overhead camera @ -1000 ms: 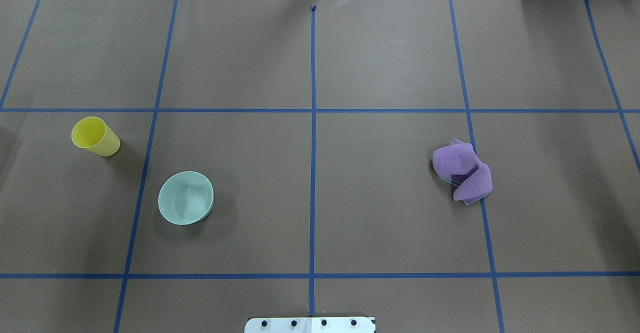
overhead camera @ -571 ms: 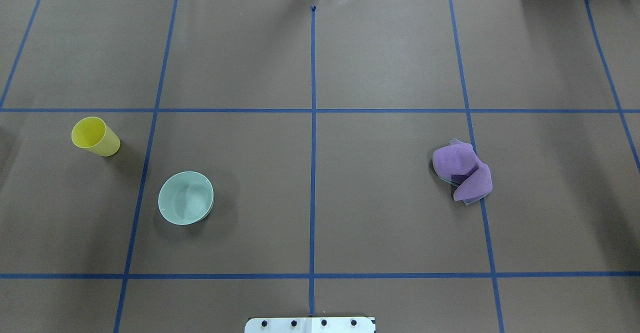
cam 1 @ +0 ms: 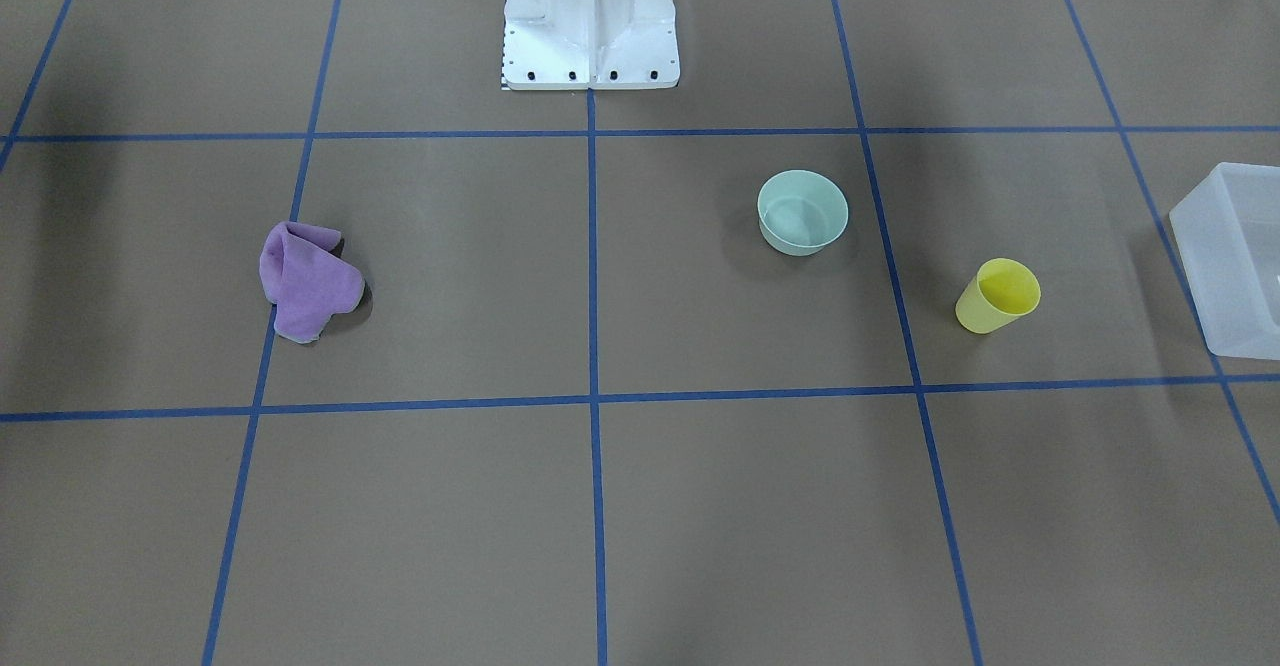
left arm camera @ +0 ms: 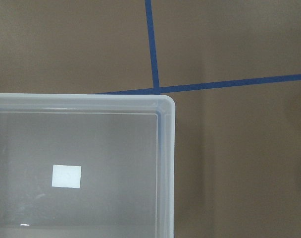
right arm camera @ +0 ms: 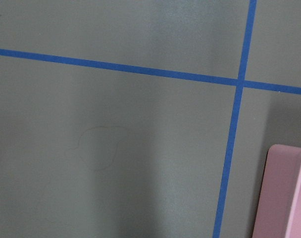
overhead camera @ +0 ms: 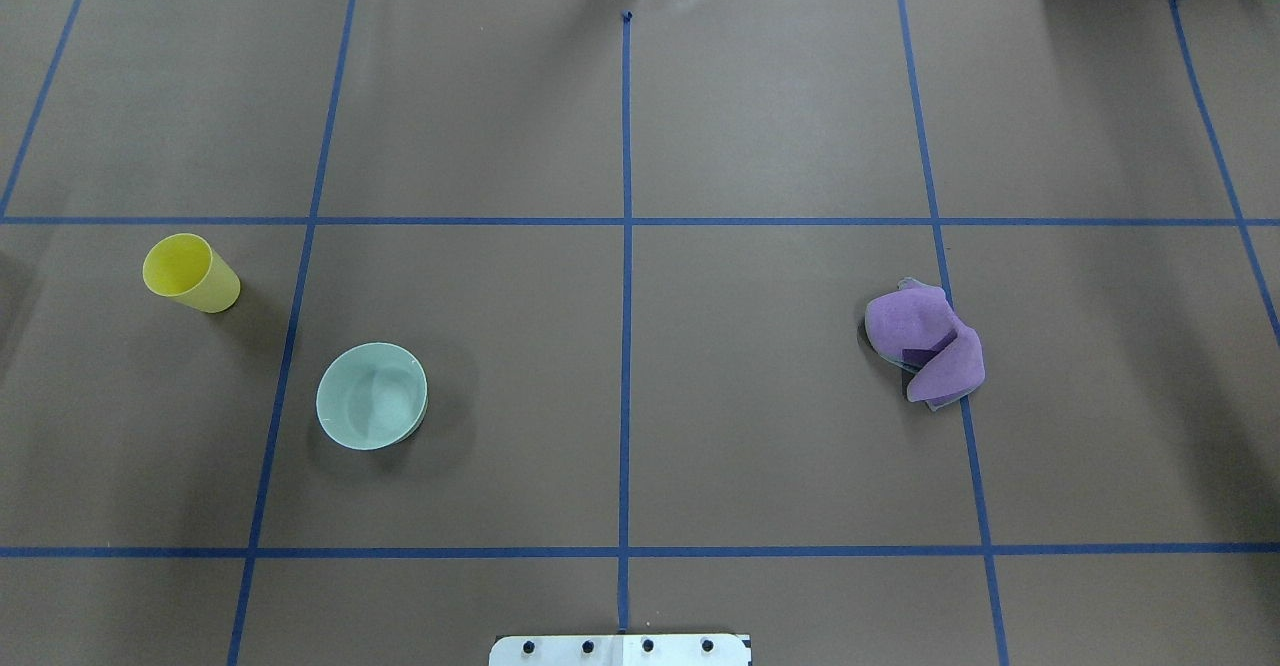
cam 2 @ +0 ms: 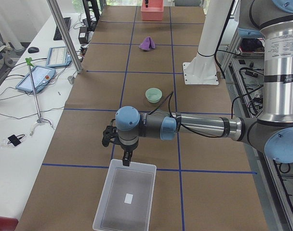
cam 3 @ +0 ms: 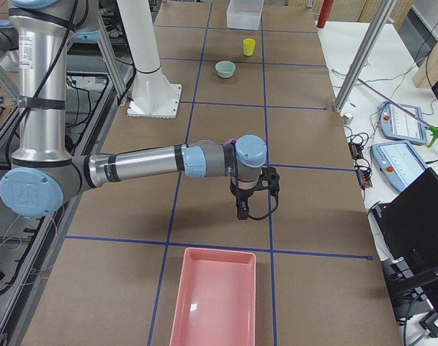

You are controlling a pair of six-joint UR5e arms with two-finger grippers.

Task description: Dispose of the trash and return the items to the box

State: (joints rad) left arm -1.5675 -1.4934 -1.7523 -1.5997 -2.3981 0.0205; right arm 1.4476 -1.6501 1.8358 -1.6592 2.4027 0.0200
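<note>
The yellow cup (overhead camera: pixel 190 273) stands upright at the table's left, on the right in the front view (cam 1: pixel 997 295). The mint-green bowl (overhead camera: pixel 371 395) sits open side up nearer the middle (cam 1: pixel 802 212). The frosted box (cam 1: pixel 1235 256) stands empty at the far left end; its rim fills the left wrist view (left arm camera: pixel 165 148). A crumpled purple piece of trash (overhead camera: pixel 925 343) lies on the right. My left gripper (cam 2: pixel 126 160) hangs just above the box's edge (cam 2: pixel 132 166). My right gripper (cam 3: pixel 241 209) hangs over bare table before a pink tray (cam 3: pixel 212 303). I cannot tell whether either is open or shut.
The white robot base (cam 1: pixel 590 21) stands at the table's near middle edge. The pink tray's corner shows in the right wrist view (right arm camera: pixel 284 193). Blue tape lines mark a grid on the brown table cover. Metal posts and tablets stand beyond the far edge.
</note>
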